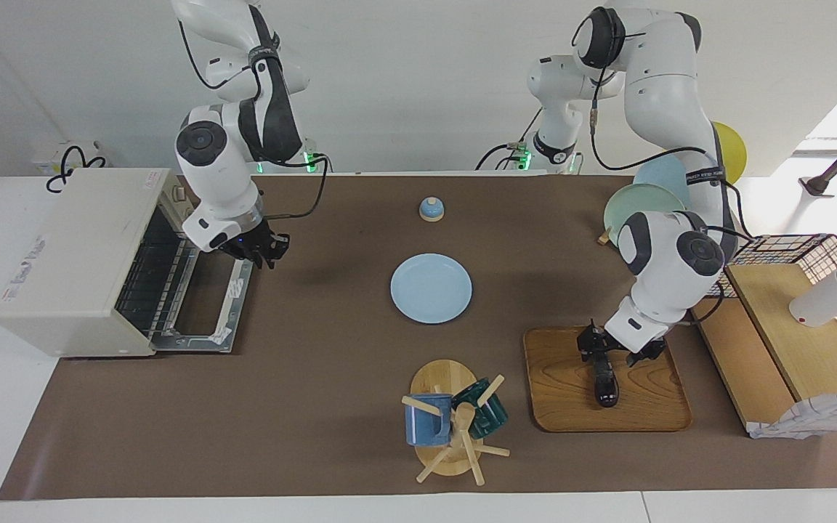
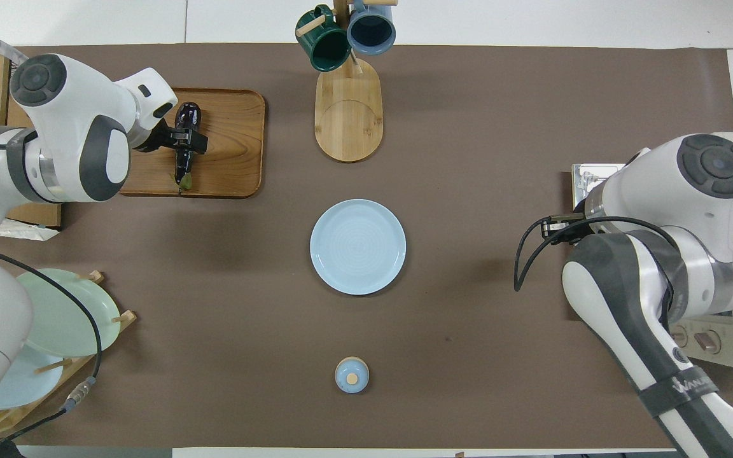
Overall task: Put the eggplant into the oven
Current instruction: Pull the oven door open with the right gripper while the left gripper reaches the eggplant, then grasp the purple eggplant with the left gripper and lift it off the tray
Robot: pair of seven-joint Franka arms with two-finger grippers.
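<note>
While the oven (image 1: 91, 265) stands with its glass door (image 1: 208, 309) dropped flat at the right arm's end of the table, the eggplant (image 1: 602, 372) is seen lying lengthwise on a wooden tray (image 1: 636, 407) toward the left arm's end, its pointed stem turned toward the robots. The left gripper (image 1: 611, 350) is pictured low over the stem half of the eggplant, its fingers spread to either side of the dark body; whether they touch it cannot be told. The same gripper (image 2: 186, 140) is shown in the overhead view lying across the eggplant (image 2: 182, 162), with the tray (image 2: 233, 146) beneath.

The right gripper (image 1: 262, 250) is held in the air just above the upper edge of the lowered oven door, its fingers parted a little and nothing between them. In the overhead view it is partly hidden behind a cable, and only part of the oven (image 2: 732, 346) and a corner of the door (image 2: 586, 178) are visible.

A pale blue plate (image 1: 431, 288) is set at the middle of the table, with a small blue bell (image 1: 431, 209) nearer the robots and a wooden mug stand (image 1: 451, 425) carrying a blue and a green mug farther from them. A rack of plates (image 1: 644, 207) is partly covered by the left arm.
</note>
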